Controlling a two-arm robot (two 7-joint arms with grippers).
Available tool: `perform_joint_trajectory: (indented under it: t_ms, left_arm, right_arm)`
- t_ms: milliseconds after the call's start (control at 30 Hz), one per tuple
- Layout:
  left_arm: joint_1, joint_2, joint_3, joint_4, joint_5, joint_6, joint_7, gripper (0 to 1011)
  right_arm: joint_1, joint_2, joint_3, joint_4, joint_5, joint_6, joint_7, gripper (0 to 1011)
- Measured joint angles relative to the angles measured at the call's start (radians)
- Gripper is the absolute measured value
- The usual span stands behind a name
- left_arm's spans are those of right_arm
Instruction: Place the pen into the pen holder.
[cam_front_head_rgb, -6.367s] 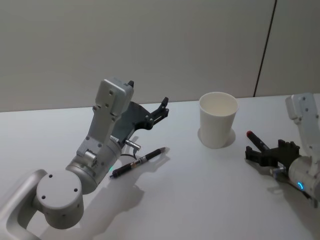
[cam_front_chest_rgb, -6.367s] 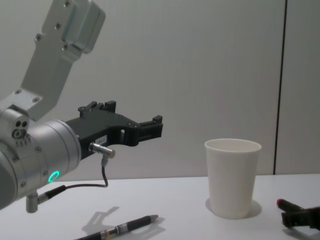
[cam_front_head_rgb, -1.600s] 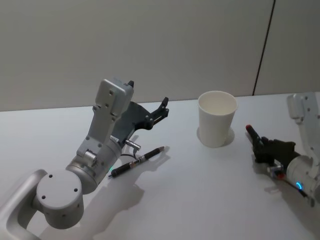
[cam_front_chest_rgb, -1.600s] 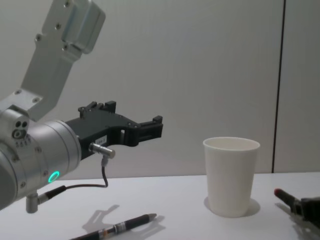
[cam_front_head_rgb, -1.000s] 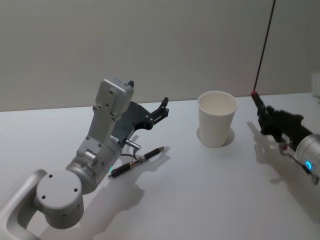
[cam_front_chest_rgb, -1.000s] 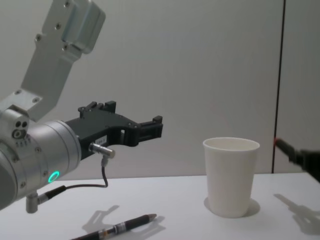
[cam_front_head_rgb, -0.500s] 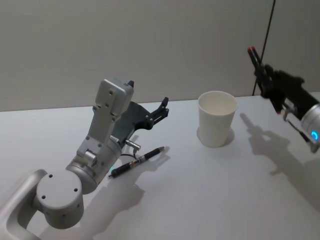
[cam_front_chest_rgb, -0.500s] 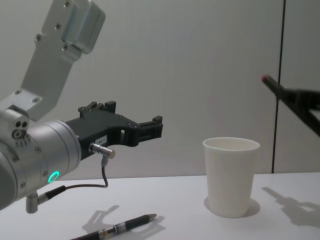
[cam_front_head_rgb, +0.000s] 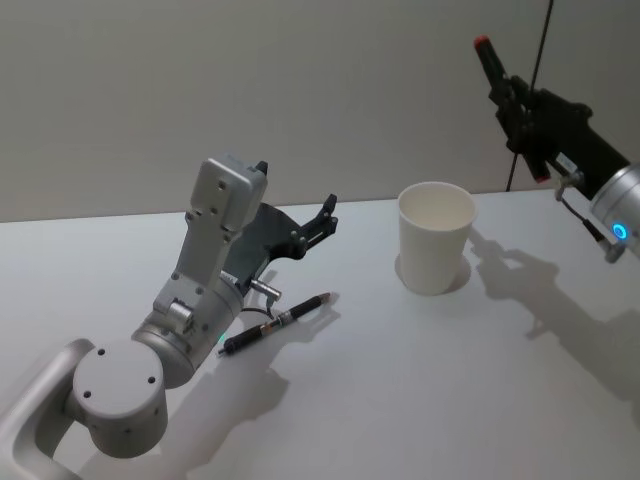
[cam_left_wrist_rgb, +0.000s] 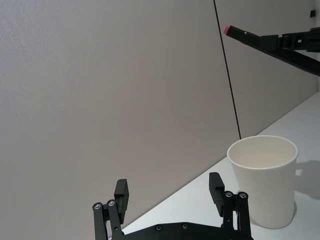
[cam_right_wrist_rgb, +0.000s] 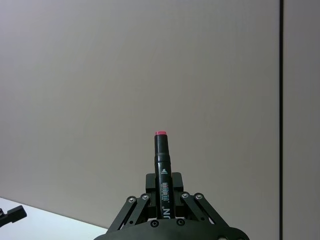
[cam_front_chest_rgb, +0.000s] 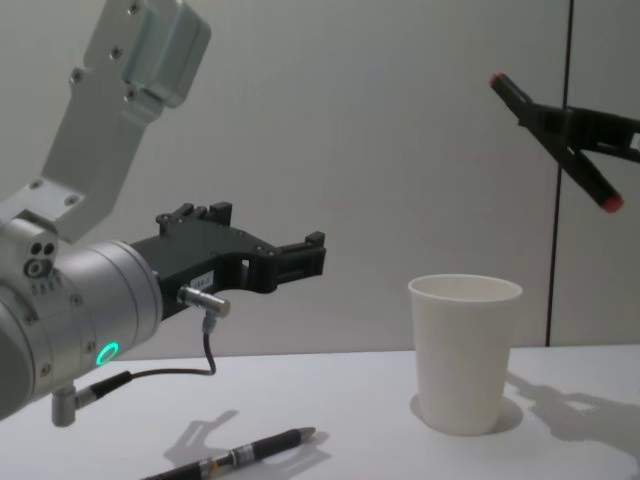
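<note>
The pen holder, a white paper cup (cam_front_head_rgb: 436, 240) (cam_front_chest_rgb: 465, 355) (cam_left_wrist_rgb: 265, 180), stands upright on the white table (cam_front_head_rgb: 420, 400). High above it and a little to its right, my right gripper (cam_front_head_rgb: 515, 100) (cam_front_chest_rgb: 570, 135) (cam_right_wrist_rgb: 164, 187) is shut on a black pen with red ends (cam_front_head_rgb: 497, 70) (cam_front_chest_rgb: 515, 100) (cam_right_wrist_rgb: 162, 160) (cam_left_wrist_rgb: 245, 36), held tilted. A second black pen (cam_front_head_rgb: 275, 322) (cam_front_chest_rgb: 240, 457) lies on the table at the left. My left gripper (cam_front_head_rgb: 325, 215) (cam_front_chest_rgb: 300, 255) (cam_left_wrist_rgb: 168, 189) hovers open above that pen, holding nothing.
A plain grey wall with a dark vertical seam (cam_front_head_rgb: 530, 90) closes off the back of the table. My left arm's bulky links (cam_front_head_rgb: 200, 290) stand over the table's left part. Bare tabletop stretches in front of the cup and to its right.
My right gripper has lifted the red-ended pen from the table at the right to high above the cup, moving leftward. The left arm and the lying pen have not moved.
</note>
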Motion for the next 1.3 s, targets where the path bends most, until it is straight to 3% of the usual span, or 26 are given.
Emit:
perform_joint_trajectory:
  t_ms: [333, 733, 1300]
  left_arm:
    - [0.0, 0.0, 0.0, 0.0, 0.0, 0.0, 0.0, 1001]
    - [0.0, 0.0, 0.0, 0.0, 0.0, 0.0, 0.0, 1001]
    - [0.0, 0.0, 0.0, 0.0, 0.0, 0.0, 0.0, 1001]
  right_arm:
    - [0.035, -0.012, -0.017, 0.049, -0.052, -0.036, 0.042, 169]
    - [0.079, -0.035, -0.045, 0.138, -0.127, -0.123, 0.081, 169]
    - [0.126, -0.069, -0.08, 0.256, -0.171, -0.227, 0.128, 169]
